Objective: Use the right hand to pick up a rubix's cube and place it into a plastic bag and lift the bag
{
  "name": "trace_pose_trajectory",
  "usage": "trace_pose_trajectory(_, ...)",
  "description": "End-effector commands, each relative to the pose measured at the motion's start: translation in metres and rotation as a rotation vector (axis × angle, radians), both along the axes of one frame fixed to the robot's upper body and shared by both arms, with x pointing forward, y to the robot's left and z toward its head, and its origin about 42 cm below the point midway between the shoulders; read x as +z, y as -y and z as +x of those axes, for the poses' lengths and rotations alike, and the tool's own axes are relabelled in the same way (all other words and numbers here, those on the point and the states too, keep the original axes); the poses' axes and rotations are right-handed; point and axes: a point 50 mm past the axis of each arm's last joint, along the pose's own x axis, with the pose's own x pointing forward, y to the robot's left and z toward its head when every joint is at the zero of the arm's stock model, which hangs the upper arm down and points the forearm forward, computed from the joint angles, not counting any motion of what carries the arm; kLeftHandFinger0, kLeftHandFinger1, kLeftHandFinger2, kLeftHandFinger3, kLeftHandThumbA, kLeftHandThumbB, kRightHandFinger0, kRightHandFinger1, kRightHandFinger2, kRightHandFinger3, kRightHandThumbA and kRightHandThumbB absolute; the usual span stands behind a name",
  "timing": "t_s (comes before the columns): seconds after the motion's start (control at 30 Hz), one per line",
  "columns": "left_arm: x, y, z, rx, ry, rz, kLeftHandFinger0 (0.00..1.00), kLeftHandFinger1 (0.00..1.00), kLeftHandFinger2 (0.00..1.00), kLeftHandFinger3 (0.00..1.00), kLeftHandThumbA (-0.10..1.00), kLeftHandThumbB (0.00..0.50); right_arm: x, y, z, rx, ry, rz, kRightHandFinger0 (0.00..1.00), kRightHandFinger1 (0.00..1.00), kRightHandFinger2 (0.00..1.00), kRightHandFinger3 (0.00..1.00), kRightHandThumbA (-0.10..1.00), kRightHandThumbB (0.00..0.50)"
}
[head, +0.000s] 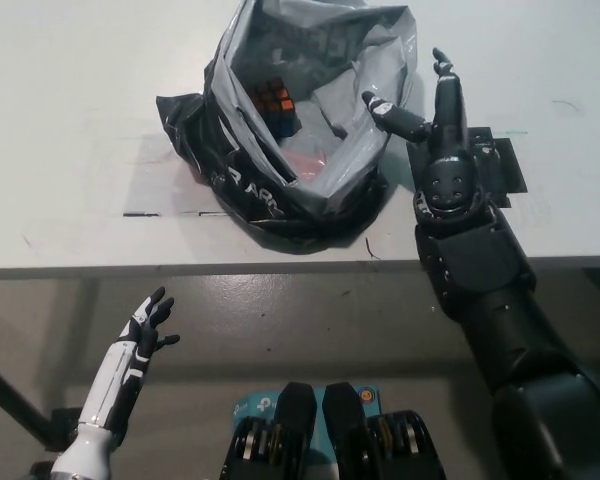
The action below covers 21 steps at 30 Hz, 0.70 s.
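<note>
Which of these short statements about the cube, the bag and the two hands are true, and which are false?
1. The Rubik's cube lies inside the plastic bag. True.
2. The right hand holds the cube. False: it is open, beside the bag's right edge.
3. The left hand rests on the table. False: it hangs below the table's front edge, open.
4. The bag stands on the table with its mouth open. True.

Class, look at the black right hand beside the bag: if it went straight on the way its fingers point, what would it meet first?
The right hand points up the picture, alongside the plastic bag. Ahead lies only bare white table, so its way looks free; depth is uncertain.
</note>
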Motion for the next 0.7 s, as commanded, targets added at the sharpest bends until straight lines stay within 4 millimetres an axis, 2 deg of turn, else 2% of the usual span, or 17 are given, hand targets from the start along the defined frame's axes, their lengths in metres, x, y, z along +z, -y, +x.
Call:
trace_pose_trajectory(0.0,0.010,-0.003,0.000,0.005,0.054,0.010,0.86,1.00,1.00,1.00,1.00,0.176,0.032,-0.012,0.013,0.090,0.029,0.217,1.00,1.00,1.00,1.00,0.84,0.351)
trace_pose_trajectory(0.1,0.010,-0.003,0.000,0.002,0.058,0.007,0.86,1.00,1.00,1.00,1.00,0.171,0.028,-0.013,0.015,0.130,-0.011,0.341,1.00,1.00,1.00,1.00,0.86,0.329)
trace_pose_trajectory(0.17,0.010,-0.002,0.000,0.003,0.059,0.008,0.86,1.00,1.00,1.00,1.00,0.171,0.027,-0.013,0.016,0.146,-0.035,0.391,1.00,1.00,1.00,1.00,0.88,0.339)
trace_pose_trajectory(0.3,0.010,-0.003,0.000,0.004,0.058,0.008,0.85,1.00,1.00,1.00,1.00,0.168,0.023,-0.016,0.018,0.177,-0.071,0.389,1.00,1.00,1.00,1.00,0.99,0.323)
trace_pose_trajectory(0.47,0.010,-0.003,-0.001,0.001,0.058,0.005,0.84,1.00,1.00,1.00,1.00,0.166,0.017,-0.018,0.018,0.191,-0.104,0.438,1.00,1.00,1.00,1.00,0.98,0.314)
trace_pose_trajectory(0.53,0.009,-0.003,-0.001,-0.001,0.061,0.008,0.85,1.00,1.00,1.00,1.00,0.159,0.017,-0.019,0.018,0.193,-0.109,0.447,1.00,1.00,1.00,1.00,0.98,0.316)
trace_pose_trajectory(0.67,0.009,-0.003,0.000,-0.001,0.054,0.011,0.86,1.00,1.00,1.00,1.00,0.179,0.019,-0.019,0.020,0.210,-0.130,0.600,1.00,1.00,1.00,1.00,0.93,0.371)
